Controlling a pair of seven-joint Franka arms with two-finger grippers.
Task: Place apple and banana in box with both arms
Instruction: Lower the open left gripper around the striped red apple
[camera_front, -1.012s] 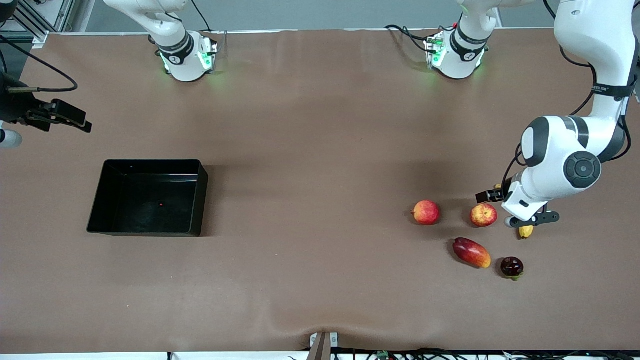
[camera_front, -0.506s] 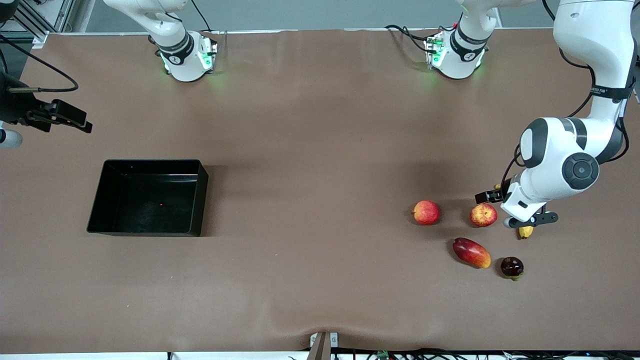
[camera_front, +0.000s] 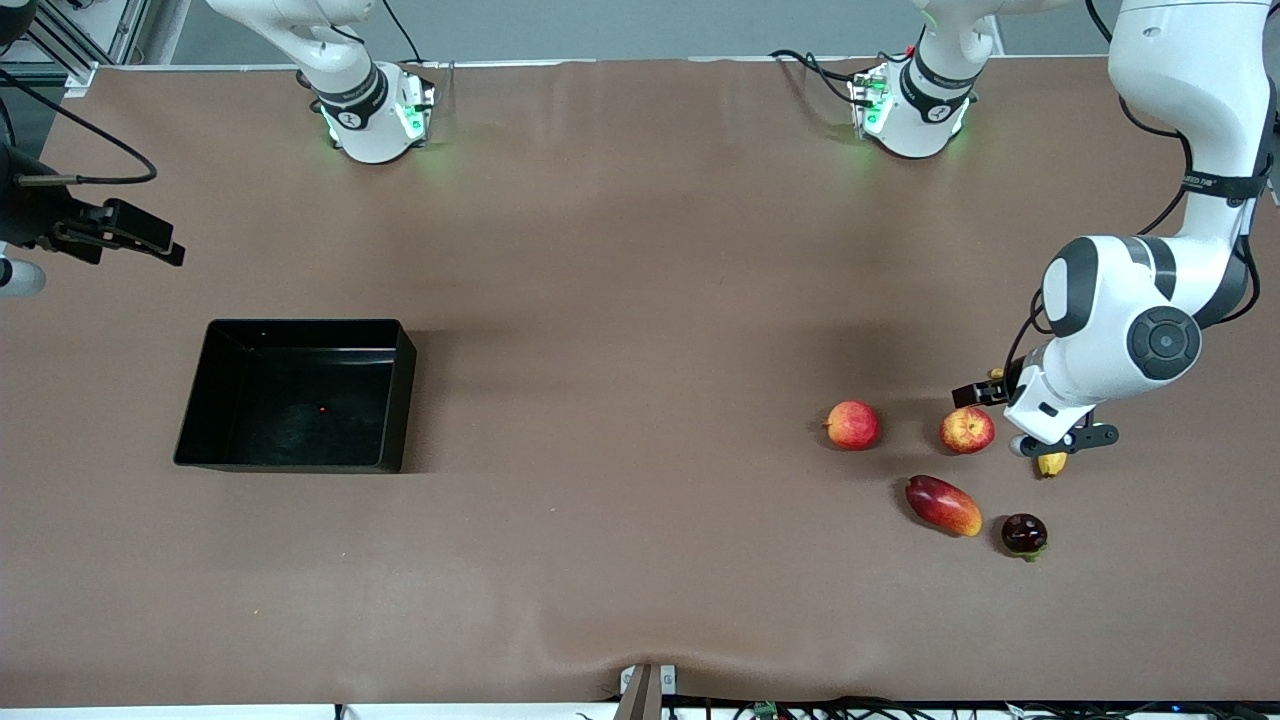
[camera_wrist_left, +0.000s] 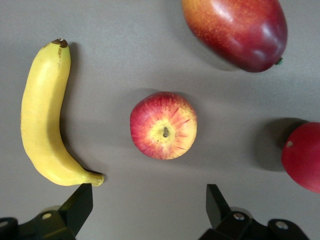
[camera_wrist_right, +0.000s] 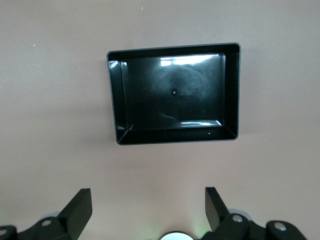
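The apple (camera_wrist_left: 163, 125), red with yellow streaks round its stem dimple, lies on the table beside the banana (camera_wrist_left: 42, 115). In the front view the apple (camera_front: 967, 430) shows whole, but only the banana's tip (camera_front: 1051, 464) shows under my left hand. My left gripper (camera_wrist_left: 148, 207) is open and empty, up in the air over the table just beside the apple and the banana's end; it also shows in the front view (camera_front: 1045, 440). The black box (camera_front: 400, 400) stands empty toward the right arm's end. My right gripper (camera_wrist_right: 147, 210) is open and empty, held high over bare table beside the box (camera_wrist_right: 230, 90); it also shows in the front view (camera_front: 110, 232).
A smoother pink-red apple (camera_front: 852, 424) lies beside the task apple, toward the box. A red-yellow mango (camera_front: 943, 505) and a small dark fruit (camera_front: 1024, 534) lie nearer the front camera. The mango (camera_wrist_left: 235, 30) and the other apple (camera_wrist_left: 302, 157) also show in the left wrist view.
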